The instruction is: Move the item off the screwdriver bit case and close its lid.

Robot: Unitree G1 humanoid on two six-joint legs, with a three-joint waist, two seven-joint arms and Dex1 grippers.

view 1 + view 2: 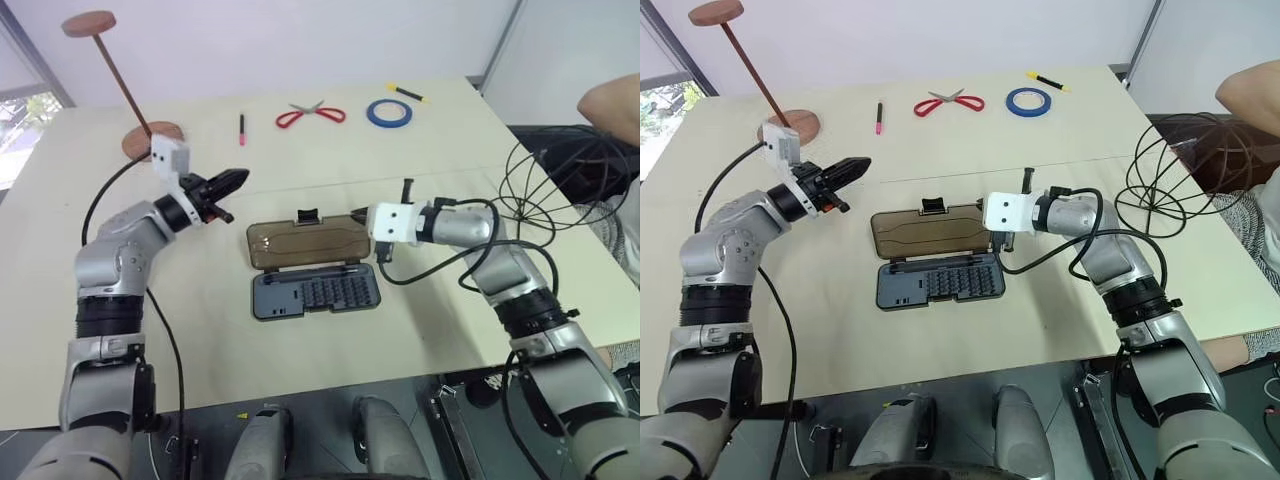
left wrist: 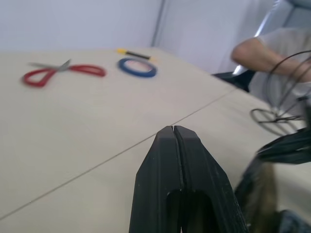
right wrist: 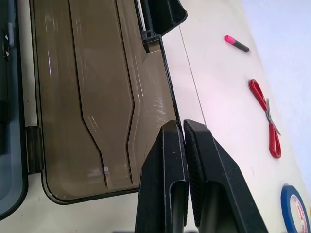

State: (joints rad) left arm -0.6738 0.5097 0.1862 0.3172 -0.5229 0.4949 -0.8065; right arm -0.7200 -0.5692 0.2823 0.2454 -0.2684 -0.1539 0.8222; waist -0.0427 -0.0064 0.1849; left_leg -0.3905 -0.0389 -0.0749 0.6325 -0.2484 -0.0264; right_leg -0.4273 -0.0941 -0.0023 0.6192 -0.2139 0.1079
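- Screwdriver bit case (image 1: pixel 315 292) lying open mid-table, lid (image 1: pixel 308 243) flat behind, bare table (image 1: pixel 330 150) around.
- Wire cage (image 1: pixel 1185 170) off the case, at the table's right edge.
- Right gripper (image 3: pixel 184 127) pressed closed at the lid's right edge; left gripper (image 2: pixel 173 128) likewise closed, empty, raised.

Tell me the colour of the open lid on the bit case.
Translucent smoky brown lid, clearest in the right wrist view.

My arms: silver-grey rounded shells, black ribbed bands at joints. White boxy camera block on each wrist, left one (image 1: pixel 170 155) small and square, right one (image 1: pixel 393 222) with dark round holes in its side. Black cable loops loose along each arm. My left gripper (image 1: pixel 232 182): two black tapered fingers. My right gripper (image 3: pixel 182 131): same smooth black plastic, blunt tips.
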